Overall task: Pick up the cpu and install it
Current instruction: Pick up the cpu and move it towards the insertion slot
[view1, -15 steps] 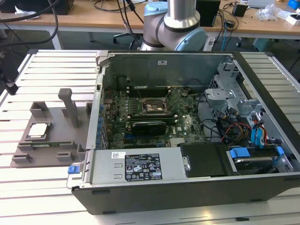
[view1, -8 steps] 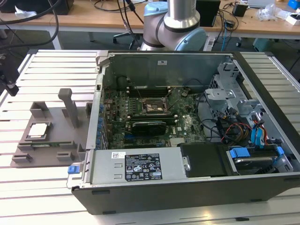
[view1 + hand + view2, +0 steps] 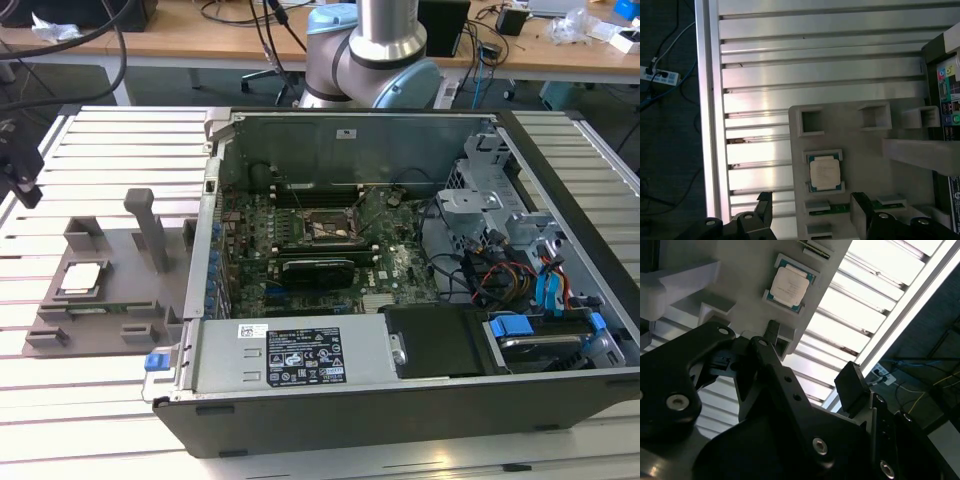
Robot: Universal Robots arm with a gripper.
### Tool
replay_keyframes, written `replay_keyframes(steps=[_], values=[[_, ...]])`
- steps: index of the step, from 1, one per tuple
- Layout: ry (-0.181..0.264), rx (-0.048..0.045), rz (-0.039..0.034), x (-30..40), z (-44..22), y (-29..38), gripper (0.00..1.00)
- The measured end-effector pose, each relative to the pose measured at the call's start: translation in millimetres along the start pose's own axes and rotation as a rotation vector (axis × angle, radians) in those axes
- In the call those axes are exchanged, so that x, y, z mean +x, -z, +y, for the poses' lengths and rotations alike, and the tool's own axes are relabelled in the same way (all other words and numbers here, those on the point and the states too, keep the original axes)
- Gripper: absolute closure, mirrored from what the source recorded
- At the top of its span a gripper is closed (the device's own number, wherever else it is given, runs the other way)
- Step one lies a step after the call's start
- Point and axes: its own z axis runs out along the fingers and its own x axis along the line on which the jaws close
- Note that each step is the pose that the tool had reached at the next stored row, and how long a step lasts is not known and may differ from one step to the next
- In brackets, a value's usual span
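The gripper (image 3: 811,200), jaws spread wide and holding nothing, hangs near the cpu (image 3: 825,171), which lies flat in a recess of the grey fixture plate (image 3: 865,150) on the ribbed metal table (image 3: 815,60), beside the open computer case (image 3: 400,420).

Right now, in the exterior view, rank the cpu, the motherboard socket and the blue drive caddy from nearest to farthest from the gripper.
1. cpu, on the grey fixture plate at the exterior view's left, by the gripper.
2. motherboard socket, mid computer case.
3. blue drive caddy, toward the exterior view's right.
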Motion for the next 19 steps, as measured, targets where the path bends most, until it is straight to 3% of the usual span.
replay_keyframes(steps=[19], values=[[0.0,0.0,0.0,0.2,-0.5,-10.6,0.28]])
